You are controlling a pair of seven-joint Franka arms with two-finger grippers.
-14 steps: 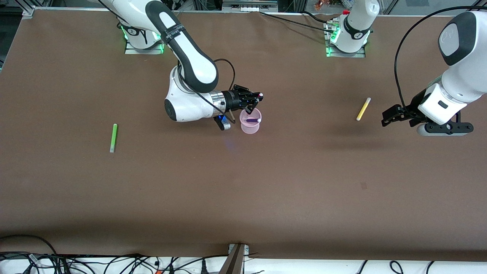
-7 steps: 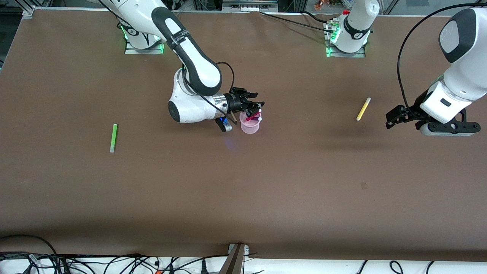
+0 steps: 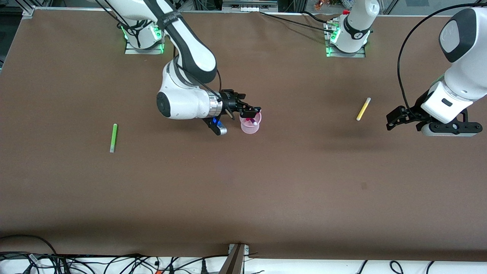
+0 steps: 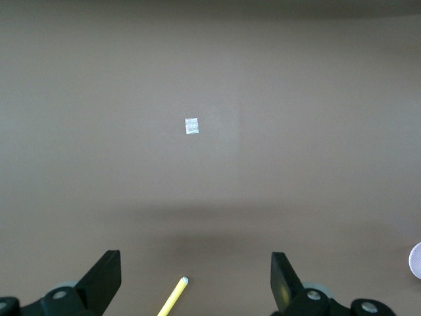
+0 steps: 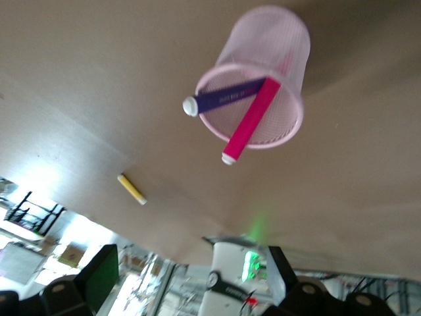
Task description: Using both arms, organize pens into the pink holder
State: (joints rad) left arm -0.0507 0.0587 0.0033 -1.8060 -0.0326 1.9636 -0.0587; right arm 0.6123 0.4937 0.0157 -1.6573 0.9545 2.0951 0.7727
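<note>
The pink holder (image 3: 250,127) stands mid-table, with the dark purple pen (image 5: 227,97) and the magenta pen (image 5: 250,122) leaning inside it. My right gripper (image 3: 253,112) is open and empty just over the holder's rim; in its wrist view (image 5: 191,276) the holder (image 5: 281,46) shows apart from the jaws. The yellow pen (image 3: 363,109) lies on the table toward the left arm's end. My left gripper (image 3: 392,118) is open and empty in the air beside it; its wrist view (image 4: 195,283) shows the yellow pen's tip (image 4: 172,300) between the open jaws. The green pen (image 3: 113,137) lies toward the right arm's end.
The brown table (image 3: 243,182) is bare nearer the front camera. A small pale mark (image 4: 191,126) is on the surface in the left wrist view. Cables run along the table's front edge (image 3: 114,262). The arm bases (image 3: 346,42) stand along the top.
The magenta pen left my right gripper and dropped into the holder beside the purple pen. The right gripper opened and drew back slightly. The left arm barely shifted.
</note>
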